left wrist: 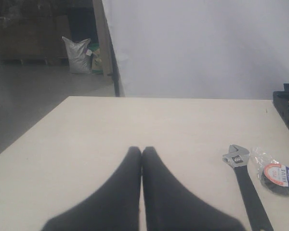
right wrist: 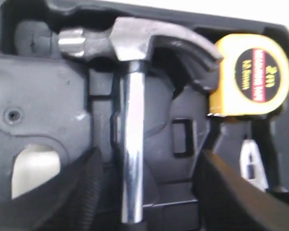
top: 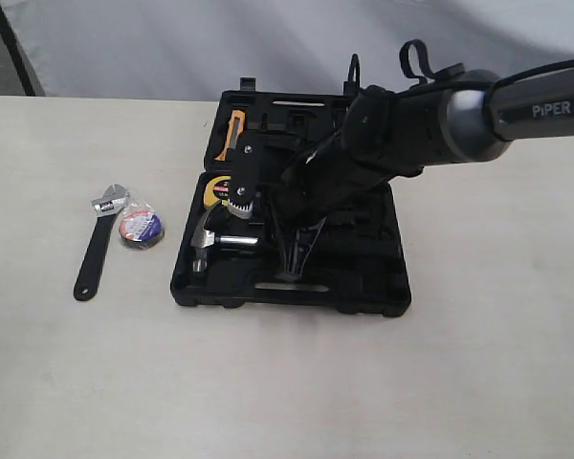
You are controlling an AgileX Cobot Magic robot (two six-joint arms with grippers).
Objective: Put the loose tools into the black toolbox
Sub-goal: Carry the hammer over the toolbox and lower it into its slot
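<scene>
Right jaws: were seen parted, one on each side of the chrome shaft, gripping nothing.
Claw hammer point(right wrist: 132, 120): was laid in its moulded recess of the black toolbox point(top: 364, 292), steel head beside the yellow tape measure point(right wrist: 250, 72).
Left jaws: were pressed shut, empty, over the pale bench point(left wrist: 135, 125).
Likely next pick: adjustable wrench point(top: 98, 244) and tape roll point(top: 140, 228) were found side by side outside the toolbox, nearer the left jaws.
Wrench axis: was pointed away from the left jaws, matte handle nearest, silver head farthest.
Tape roll: was laid flat, glossy, ring-shaped.
</scene>
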